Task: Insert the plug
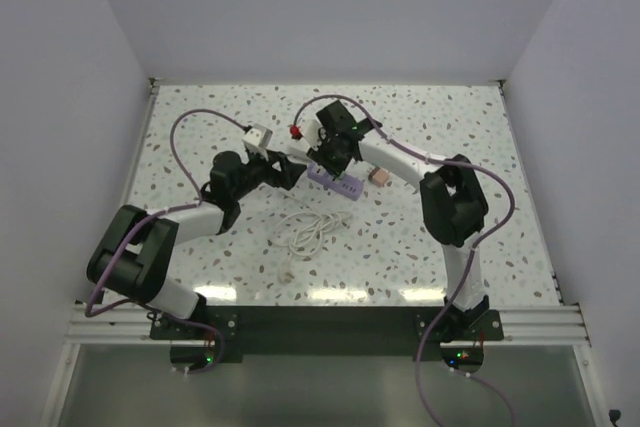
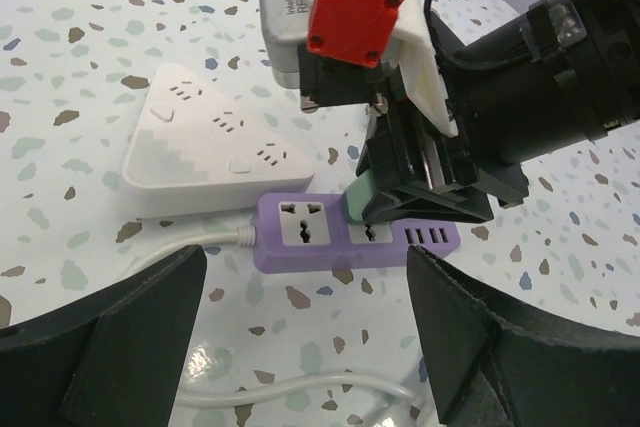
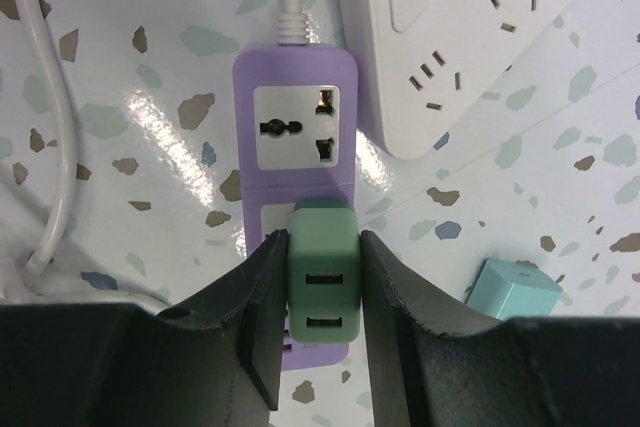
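Note:
A purple power strip [image 3: 295,107] lies on the speckled table, also seen in the left wrist view [image 2: 300,237] and the top view [image 1: 335,182]. My right gripper [image 3: 322,277] is shut on a green plug [image 3: 322,272] with two USB slots, holding it on the strip's second socket; its prongs are hidden. The plug also shows in the left wrist view [image 2: 358,202]. My left gripper [image 2: 305,347] is open and empty, just left of the strip, its fingers [image 2: 120,337] apart on either side.
A white triangular power strip [image 2: 210,147] lies behind the purple one. The white cord [image 1: 308,230] coils in front. A light blue block [image 3: 515,292] and a pinkish block [image 1: 379,177] lie to the right.

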